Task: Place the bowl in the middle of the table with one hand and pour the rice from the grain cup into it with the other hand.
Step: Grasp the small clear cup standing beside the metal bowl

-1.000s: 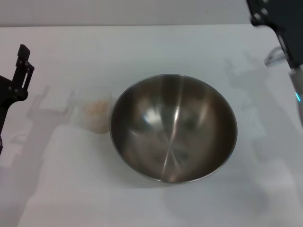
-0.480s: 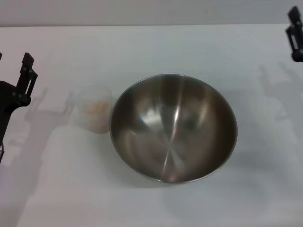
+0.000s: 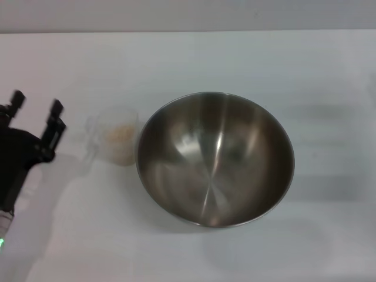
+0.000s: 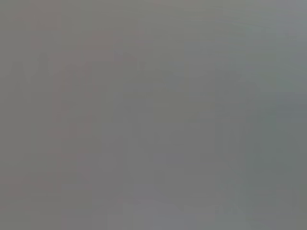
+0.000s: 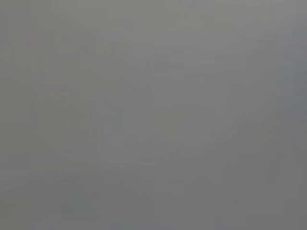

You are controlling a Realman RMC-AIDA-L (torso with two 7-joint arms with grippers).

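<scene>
Where the head view shows the plain white table (image 3: pixel 235 59), you find the large round stainless-steel bowl (image 3: pixel 215 158) upright at frame centre. Just left of it, close to its rim, stands the small clear plastic grain cup (image 3: pixel 117 143), upright, with pale beige rice (image 3: pixel 119 134) inside. At the left edge, the left gripper (image 3: pixel 35 114) hovers near the cup, apart from it, jaws spread and empty. You see only blank grey in both wrist views.
</scene>
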